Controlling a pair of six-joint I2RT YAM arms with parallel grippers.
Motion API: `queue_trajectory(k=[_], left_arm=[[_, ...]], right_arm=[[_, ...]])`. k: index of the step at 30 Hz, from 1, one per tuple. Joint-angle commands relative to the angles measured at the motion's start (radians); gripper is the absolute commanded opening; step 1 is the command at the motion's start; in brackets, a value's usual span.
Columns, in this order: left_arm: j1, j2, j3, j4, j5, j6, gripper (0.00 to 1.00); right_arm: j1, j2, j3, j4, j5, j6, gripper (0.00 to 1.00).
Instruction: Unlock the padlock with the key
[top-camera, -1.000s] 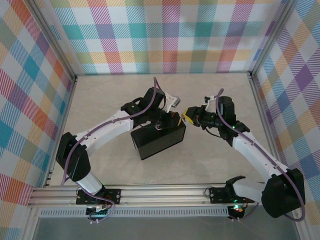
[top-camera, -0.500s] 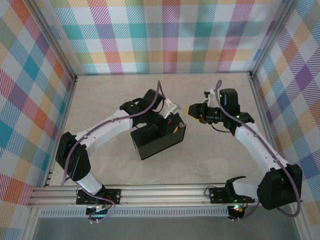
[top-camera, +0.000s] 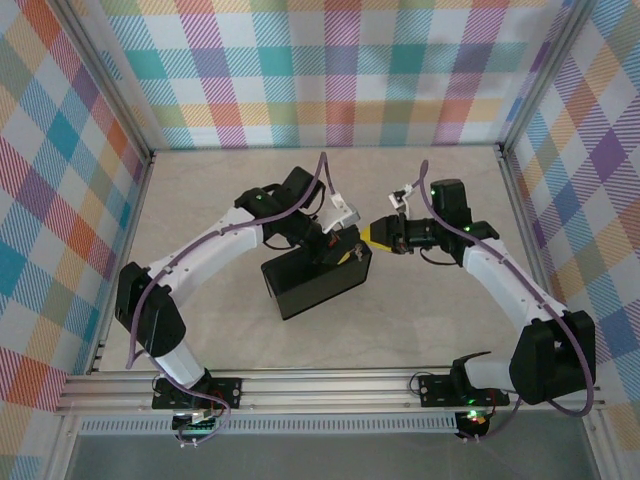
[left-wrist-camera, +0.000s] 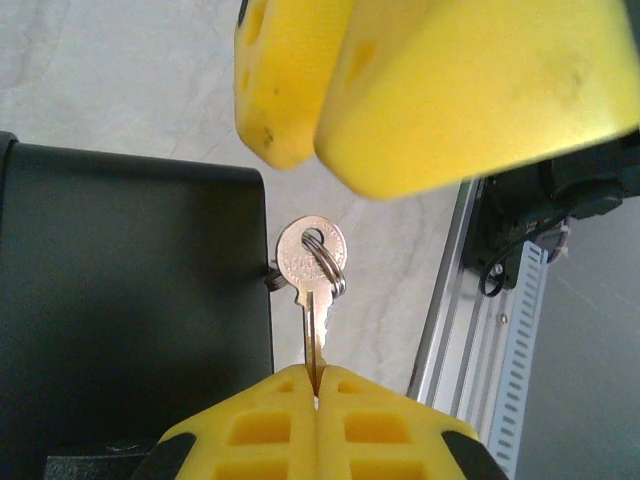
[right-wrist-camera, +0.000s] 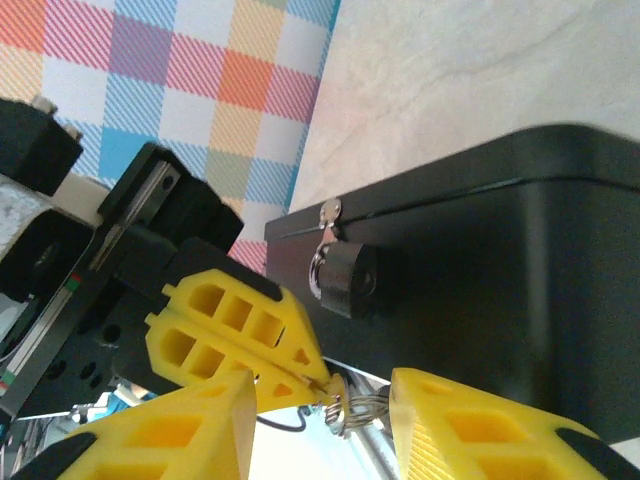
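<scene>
**Status.** The dark box (right-wrist-camera: 480, 260) sits on the tabletop (top-camera: 220, 200), nearest the arm bases. Its lid is down.

The left gripper (left-wrist-camera: 316, 385) is at the box's far right corner. Its fingers are clenched on the blade of the key (left-wrist-camera: 311, 262). The key's round head and wire ring point away from the fingers, just beside the box wall.

The padlock (right-wrist-camera: 345, 280) hangs from the hasp on the box's side wall, with its shackle through the hasp loop. It appears locked, and the key is close to it but not in it.

The right gripper (right-wrist-camera: 320, 420) is farthest out. Its fingers are released and stand apart on either side of the key ring, gripping nothing.

**Done:** key picked up and brought to the padlock.
**Left, as judged:** the key is held by its blade, so it probably needs regrasping by the head. After that come insertion, turning and release of the shackle.

**Count.**
- Padlock: one
- Key: one
- Box: one
- Grippers: two
</scene>
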Motion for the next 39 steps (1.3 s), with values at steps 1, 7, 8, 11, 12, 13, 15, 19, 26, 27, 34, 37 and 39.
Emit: queue_trajectory(k=[1, 7, 8, 11, 12, 13, 15, 19, 26, 27, 34, 37, 39], left_arm=[[0.009, 0.006, 0.045, -0.068, 0.032, 0.072, 0.00], [0.019, 0.029, 0.090, -0.115, 0.031, 0.111, 0.00], [0.021, 0.032, 0.099, -0.126, 0.033, 0.120, 0.00], [0.021, 0.044, 0.125, -0.146, 0.032, 0.136, 0.00], [0.020, 0.047, 0.131, -0.153, 0.035, 0.141, 0.00], [0.020, 0.049, 0.135, -0.156, 0.038, 0.144, 0.00], [0.020, 0.052, 0.136, -0.161, 0.041, 0.152, 0.00], [0.020, 0.057, 0.142, -0.180, 0.022, 0.163, 0.00], [0.024, 0.071, 0.123, -0.165, 0.017, 0.154, 0.00], [0.028, 0.071, 0.117, -0.158, 0.022, 0.151, 0.00], [0.062, 0.064, 0.090, -0.099, 0.103, 0.112, 0.00], [0.069, 0.063, 0.088, -0.103, 0.127, 0.114, 0.00], [0.072, 0.060, 0.081, -0.101, 0.145, 0.115, 0.00]], right_arm=[[0.011, -0.009, -0.016, 0.003, -0.039, -0.021, 0.39], [0.015, -0.019, -0.048, 0.019, -0.058, -0.013, 0.34], [0.016, -0.019, -0.053, 0.023, -0.061, -0.010, 0.33], [0.023, -0.024, -0.061, 0.027, -0.067, -0.007, 0.31], [0.025, -0.025, -0.065, 0.034, -0.068, -0.002, 0.31], [0.025, -0.026, -0.071, 0.047, -0.072, 0.004, 0.30], [0.026, -0.025, -0.075, 0.056, -0.073, 0.011, 0.30], [0.024, -0.027, -0.068, 0.047, -0.060, 0.004, 0.30], [0.029, -0.001, -0.061, 0.064, -0.077, 0.013, 0.29], [0.029, -0.004, -0.066, 0.062, -0.073, 0.009, 0.30], [0.035, -0.012, -0.084, 0.033, -0.043, -0.046, 0.33], [0.036, -0.008, -0.086, 0.034, -0.023, -0.071, 0.33], [0.036, -0.002, -0.089, 0.059, -0.025, -0.071, 0.33]])
